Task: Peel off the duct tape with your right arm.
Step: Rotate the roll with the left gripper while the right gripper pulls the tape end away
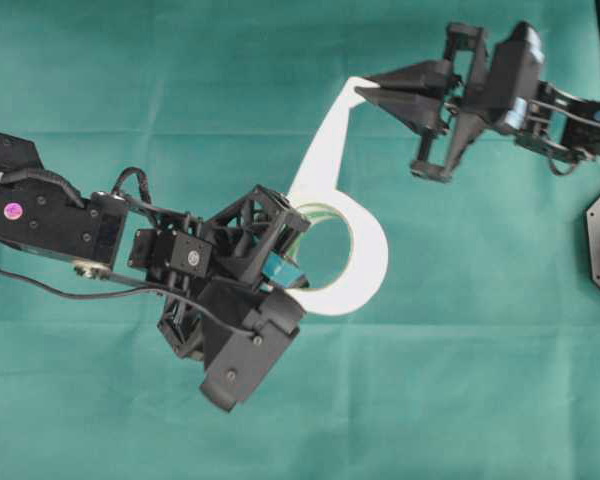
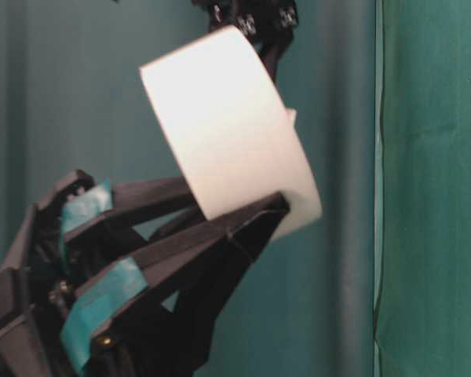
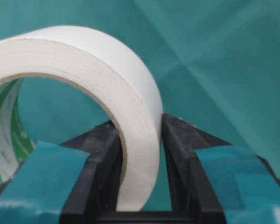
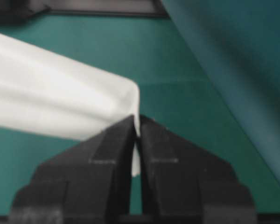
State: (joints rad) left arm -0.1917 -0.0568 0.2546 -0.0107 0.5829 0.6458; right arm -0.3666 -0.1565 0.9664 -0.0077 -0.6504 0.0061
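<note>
Above the green counter [image 1: 460, 380], the left end effector [image 3: 140, 154] is clamping the light, stiff duct tape [image 1: 365, 262] by its wall, while the right end effector [image 4: 136, 135] is pinching its flimsy, sticky peeled strip [image 1: 325, 135] fully closed near the tip, the sensible hold.

Black arms [image 1: 70, 215], teal-padded left jaws.

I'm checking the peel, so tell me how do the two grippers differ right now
The left gripper has teal-padded fingers clamped across the duct tape roll's wall. The right gripper has plain black fingers, pinched shut on the peeled strip's end, farther back and to the right. Both hold the same tape.
</note>
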